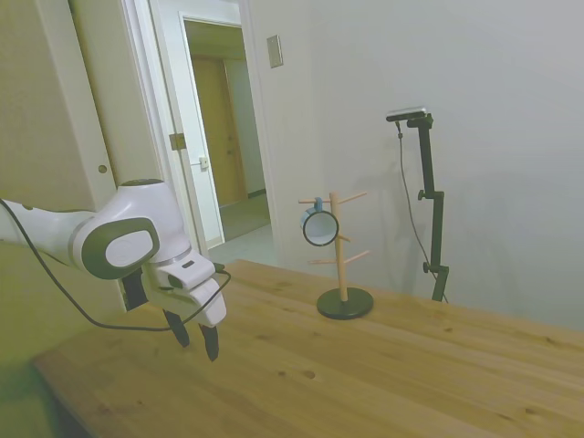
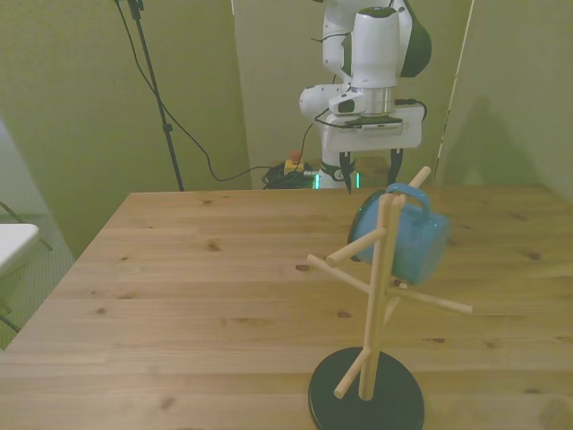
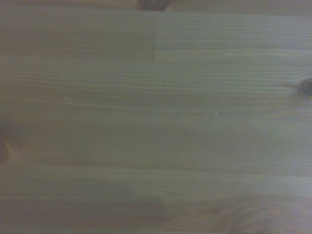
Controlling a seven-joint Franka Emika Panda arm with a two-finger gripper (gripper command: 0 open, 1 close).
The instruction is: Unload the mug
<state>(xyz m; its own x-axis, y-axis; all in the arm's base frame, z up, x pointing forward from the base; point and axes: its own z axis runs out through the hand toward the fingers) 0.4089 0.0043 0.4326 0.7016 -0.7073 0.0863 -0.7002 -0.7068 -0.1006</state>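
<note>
The blue-grey mug hangs by its handle on an upper peg of the wooden peg rack, which stands on a round dark base. In the side view the mug's white inside faces the camera. My gripper hovers just above the table near its far edge in the front view, well away from the rack. Its two dark fingers are spread apart and hold nothing. The wrist view holds only blurred bare table planks.
The wooden table stretches wide between the gripper and the rack. An open doorway and a wall lie behind in the side view. A white chair edge sits off the front view's left.
</note>
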